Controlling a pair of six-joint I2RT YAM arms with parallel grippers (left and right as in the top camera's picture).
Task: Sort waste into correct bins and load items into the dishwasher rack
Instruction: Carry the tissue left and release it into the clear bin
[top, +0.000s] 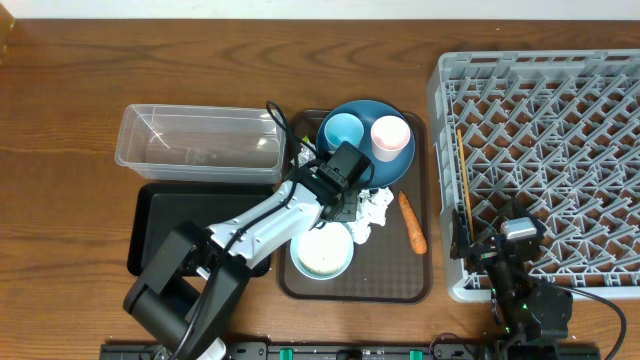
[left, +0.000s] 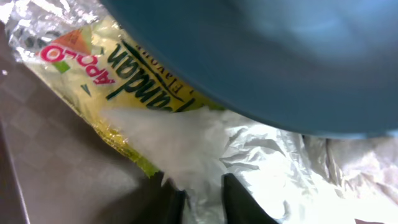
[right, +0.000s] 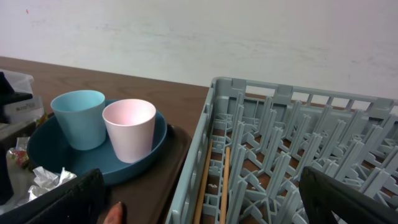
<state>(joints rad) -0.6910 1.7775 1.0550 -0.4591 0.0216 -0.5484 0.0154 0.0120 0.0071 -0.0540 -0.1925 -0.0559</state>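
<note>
**Ana:** What is nearest to the left wrist lens?

**Ben:** The left gripper (left: 202, 190) is low over the brown serving tray (top: 420, 285). Its fingers are narrow, and they pinch the tip of a crumpled white scrap (left: 168, 140).

**Ana:** And just behind it?

**Ben:** The yellow-green snack wrapper (left: 124, 81) lies under the scrap and touches it. Its far edge goes beneath the rim of the dark blue plate (left: 280, 50). Crumpled silver foil (left: 273, 155) lies beside the wrapper.

**Ana:** Which step is this?

**Ben:** I think it is the waste sorting, at the grasp of a scrap. The light blue cup (top: 342, 130) and the pink cup (top: 388, 134) stand on the plate, so the loading is not finished.

**Ana:** What does the next move need?

**Ben:** In my judgement, a straight lift, so that the wrapper does not come along and the plate rim is not struck. Then the scrap goes left to the clear tub (top: 130, 140) or the black tray (top: 160, 215). Which one takes it, I cannot tell.

**Ana:** And the other arm?

**Ben:** The right gripper (right: 205, 202) has its fingers wide and holds nothing, at the near corner of the dishwasher rack (top: 440, 150).
</note>
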